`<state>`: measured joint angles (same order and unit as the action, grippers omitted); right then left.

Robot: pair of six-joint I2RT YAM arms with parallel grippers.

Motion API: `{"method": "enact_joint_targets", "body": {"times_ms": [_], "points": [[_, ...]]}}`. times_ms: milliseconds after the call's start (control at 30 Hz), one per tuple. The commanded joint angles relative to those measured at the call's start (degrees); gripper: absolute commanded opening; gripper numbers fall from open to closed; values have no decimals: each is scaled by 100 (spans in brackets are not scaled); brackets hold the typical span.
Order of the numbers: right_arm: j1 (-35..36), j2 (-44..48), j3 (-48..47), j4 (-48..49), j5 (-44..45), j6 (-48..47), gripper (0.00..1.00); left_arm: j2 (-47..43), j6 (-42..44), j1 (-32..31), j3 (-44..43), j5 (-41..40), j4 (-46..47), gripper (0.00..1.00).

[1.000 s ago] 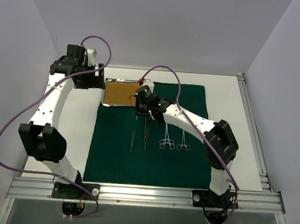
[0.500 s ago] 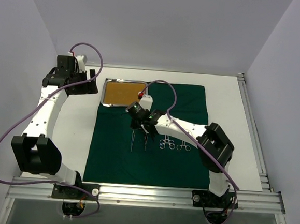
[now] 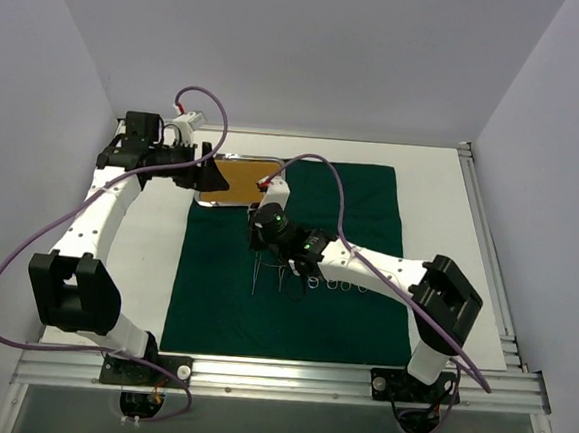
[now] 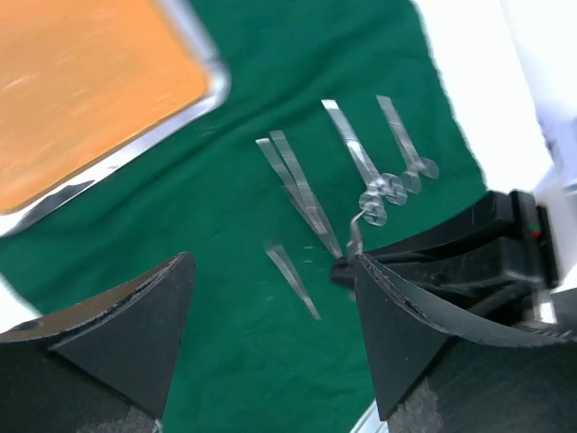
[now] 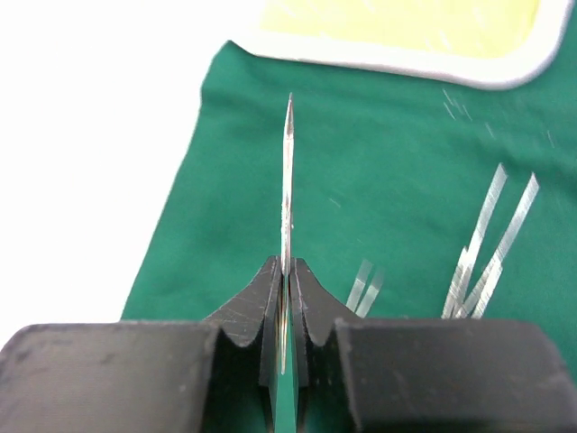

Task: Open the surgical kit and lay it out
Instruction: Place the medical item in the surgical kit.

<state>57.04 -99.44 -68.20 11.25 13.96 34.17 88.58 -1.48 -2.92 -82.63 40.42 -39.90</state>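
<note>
The dark green cloth [image 3: 292,317] lies spread flat on the table. The steel tray [image 3: 242,181] with its orange-brown inside sits at the cloth's far left corner. My right gripper [image 5: 284,266] is shut on a thin tweezer [image 5: 288,180], whose tip points toward the tray [image 5: 406,27]; in the top view this gripper [image 3: 263,237] hangs over the cloth's left half. My left gripper [image 4: 270,334] is open and empty above the tray's left end. Two ring-handled clamps [image 4: 365,167] and some tweezers [image 4: 297,194] lie in a row on the cloth [image 4: 225,361].
White table [image 3: 437,248] surrounds the cloth, with a metal rail [image 3: 487,252] along the right edge. Plain walls close in the back and sides. The right arm's forearm [image 3: 376,268] stretches low across the row of instruments.
The left gripper swung right from beside the tray to above its left end. The right gripper moved down the cloth toward the near side, then back slightly, still shut.
</note>
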Motion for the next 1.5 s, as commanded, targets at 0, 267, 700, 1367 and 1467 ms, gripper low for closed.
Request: {"method": "enact_joint_targets", "body": {"times_ms": [0, 267, 700, 1367, 1467], "points": [[-43, 408, -35, 809, -435, -726, 0, -33, 446, -68, -262, 1283, 378, 80], [-342, 574, 44, 1240, -2019, -983, 0, 90, 1209, -86, -60, 2670, 388, 55], [-553, 847, -44, 1371, -2555, -1246, 0, 195, 2362, -33, -166, 3683, -229, 58], [-702, 812, 18, 1828, -3012, -931, 2, 204, 1765, -113, -8, 3841, 272, 2], [-895, 759, 27, 1802, -3232, -755, 39, 187, 1774, -121, 19, 3929, 263, 2]]}}
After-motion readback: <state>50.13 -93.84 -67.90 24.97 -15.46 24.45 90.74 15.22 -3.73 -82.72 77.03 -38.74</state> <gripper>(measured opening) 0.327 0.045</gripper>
